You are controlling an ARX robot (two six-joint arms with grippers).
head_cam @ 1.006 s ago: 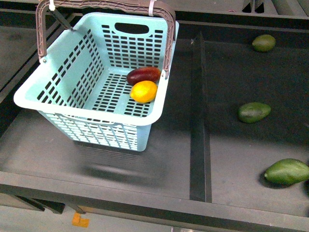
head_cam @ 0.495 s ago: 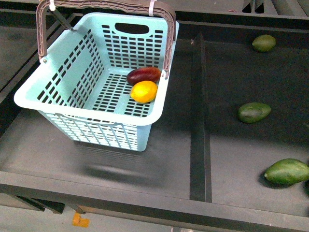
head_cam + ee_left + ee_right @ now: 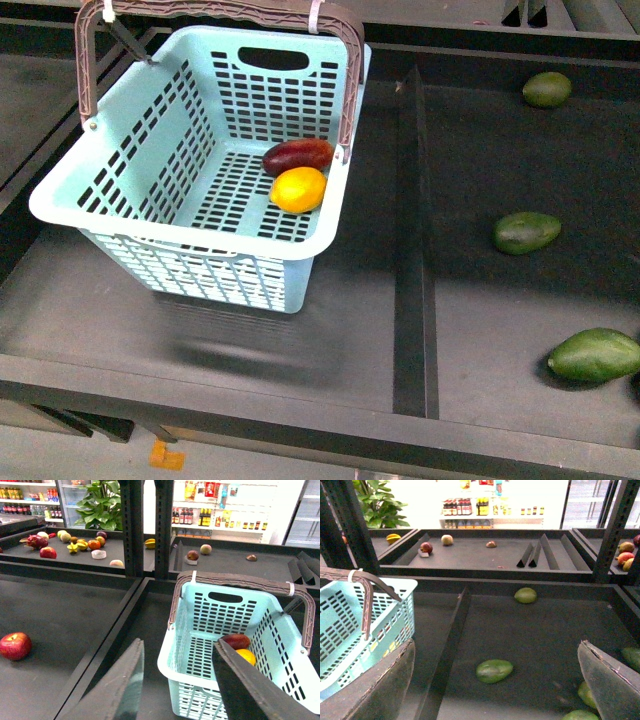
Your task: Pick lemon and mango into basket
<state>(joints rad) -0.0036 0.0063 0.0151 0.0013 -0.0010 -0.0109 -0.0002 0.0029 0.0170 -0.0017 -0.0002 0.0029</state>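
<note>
Lemon (image 3: 298,189) and mango (image 3: 297,155): lay touching inside basket (image 3: 180,235). Left end effector (image 3: 177,680) and right end effector (image 3: 495,690): released, empty. Risk: an arm catching the handle (image 3: 348,75) could tip the basket.

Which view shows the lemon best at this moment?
The front view: the lemon lies unobstructed in the basket, beside the mango. The left wrist view shows it partly hidden behind a gripper finger. The right wrist view shows no lemon.
</note>
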